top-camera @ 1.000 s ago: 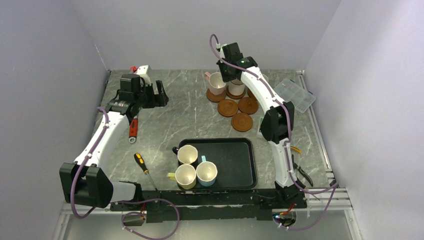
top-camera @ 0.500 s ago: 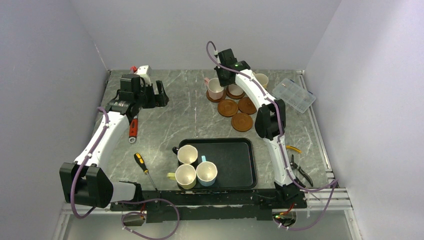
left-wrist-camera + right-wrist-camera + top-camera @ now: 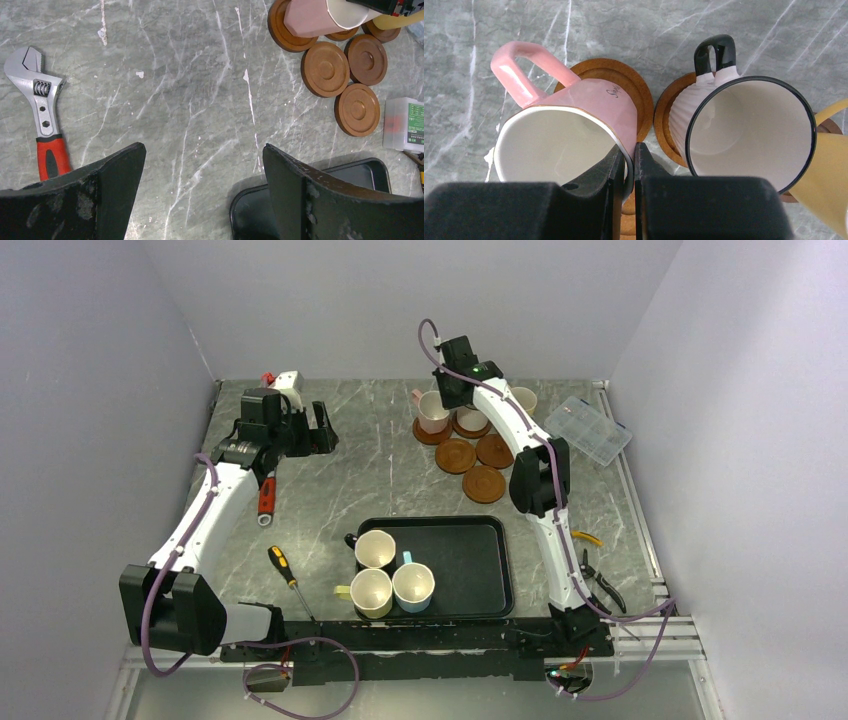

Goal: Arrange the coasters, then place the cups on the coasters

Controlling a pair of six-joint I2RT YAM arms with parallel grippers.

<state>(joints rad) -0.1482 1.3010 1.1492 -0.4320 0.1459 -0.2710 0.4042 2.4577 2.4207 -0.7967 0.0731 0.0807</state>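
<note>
Right gripper [image 3: 634, 150]: nearly closed, pinching the rim wall of the tilted pink cup [image 3: 574, 112] over a coaster [image 3: 629, 82]. Left gripper [image 3: 204, 165]: spread wide, empty, above the marble table [image 3: 190, 90].

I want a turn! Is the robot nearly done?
About halfway. Six coasters are laid out; the white cup and yellow cup sit on two. The right jaws pinch the pink cup's rim at a third. Three cups wait in the tray; three coasters are bare.
</note>
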